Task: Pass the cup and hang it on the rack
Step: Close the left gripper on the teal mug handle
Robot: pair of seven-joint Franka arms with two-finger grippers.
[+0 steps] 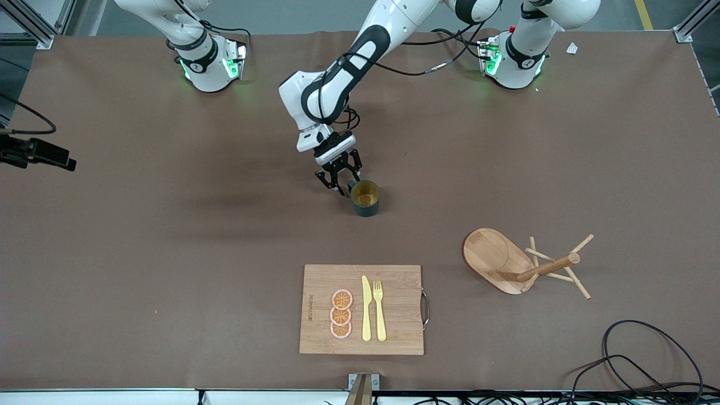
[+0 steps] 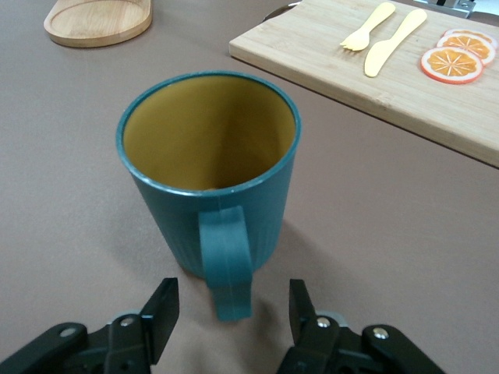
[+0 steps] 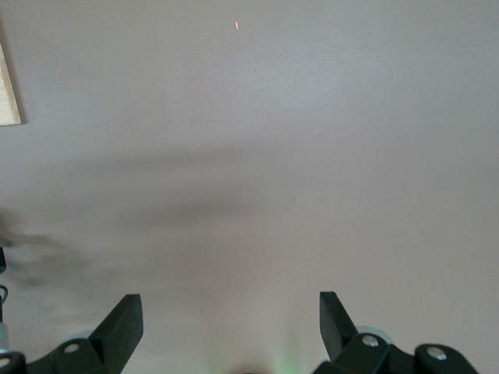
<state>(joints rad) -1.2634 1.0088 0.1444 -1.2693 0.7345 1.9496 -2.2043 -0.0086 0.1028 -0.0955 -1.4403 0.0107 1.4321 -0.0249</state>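
The dark teal cup stands upright at mid-table, its yellowish inside showing. In the left wrist view the cup fills the middle with its handle pointing at my gripper. My left gripper is low beside the cup and open; in its wrist view the left gripper has a finger on each side of the handle's end without touching it. The wooden rack stands upright toward the left arm's end; its oval base shows in the left wrist view. My right gripper is open and empty over bare table.
A wooden cutting board with a yellow knife, a fork and orange slices lies nearer the front camera than the cup. Black cables lie at the corner near the rack. A black device juts in at the right arm's end.
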